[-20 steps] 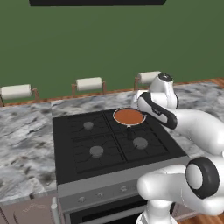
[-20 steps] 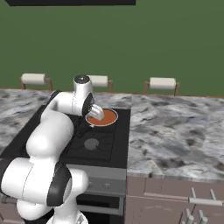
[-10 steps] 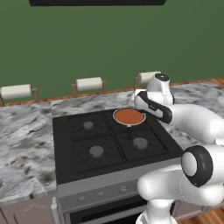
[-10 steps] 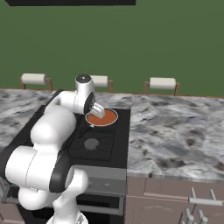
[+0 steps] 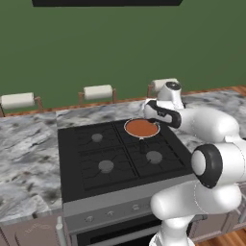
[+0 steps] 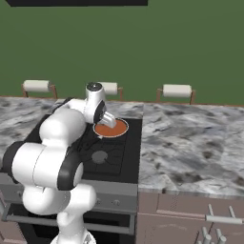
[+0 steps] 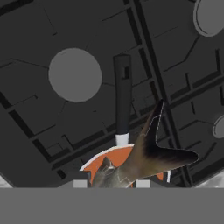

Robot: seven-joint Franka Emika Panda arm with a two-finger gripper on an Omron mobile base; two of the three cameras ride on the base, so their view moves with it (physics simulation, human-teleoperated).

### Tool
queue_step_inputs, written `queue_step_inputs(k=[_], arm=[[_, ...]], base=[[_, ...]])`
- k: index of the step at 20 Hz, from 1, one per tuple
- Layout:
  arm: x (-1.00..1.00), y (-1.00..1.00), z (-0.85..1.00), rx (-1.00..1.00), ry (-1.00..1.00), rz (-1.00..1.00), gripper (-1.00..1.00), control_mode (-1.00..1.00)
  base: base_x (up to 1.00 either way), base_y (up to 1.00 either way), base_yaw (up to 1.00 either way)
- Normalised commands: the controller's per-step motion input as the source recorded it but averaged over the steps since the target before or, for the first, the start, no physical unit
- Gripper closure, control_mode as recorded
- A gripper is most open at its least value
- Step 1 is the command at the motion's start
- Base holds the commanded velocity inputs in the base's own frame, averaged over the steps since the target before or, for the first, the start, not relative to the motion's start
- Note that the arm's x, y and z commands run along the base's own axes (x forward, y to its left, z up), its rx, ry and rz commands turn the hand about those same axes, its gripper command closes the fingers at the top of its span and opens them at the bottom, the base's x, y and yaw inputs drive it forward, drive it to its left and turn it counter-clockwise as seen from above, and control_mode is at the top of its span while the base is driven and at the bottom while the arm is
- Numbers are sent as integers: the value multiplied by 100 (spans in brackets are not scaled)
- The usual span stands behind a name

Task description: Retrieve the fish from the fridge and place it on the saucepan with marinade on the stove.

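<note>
In the hand view my gripper is shut on the fish, a grey-beige body with a dark forked tail. It hangs just above the saucepan, whose dark handle runs toward me. Orange-red marinade shows under the fish. The pan sits on the back right burner of the black stove. From the left base view the gripper is at the far rim of the saucepan. From the right base view the gripper is over the saucepan. The fridge is out of view.
Three stools with white, roll-shaped backrests stand behind the marbled counter. The stove's other burners are bare. Drawers with handles sit under the counter on the right.
My elbow has swung up and inward while the hand stayed over the saucepan. The fish is still in the gripper.
</note>
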Motion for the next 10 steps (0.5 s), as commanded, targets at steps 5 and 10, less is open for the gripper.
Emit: queue_step_inputs(k=[5, 10], arm=[[23, 3, -11, 0, 0, 0, 100, -100], [22, 3, -2, 0, 0, 0, 100, -100]], base=[[0, 0, 0], [0, 0, 0]])
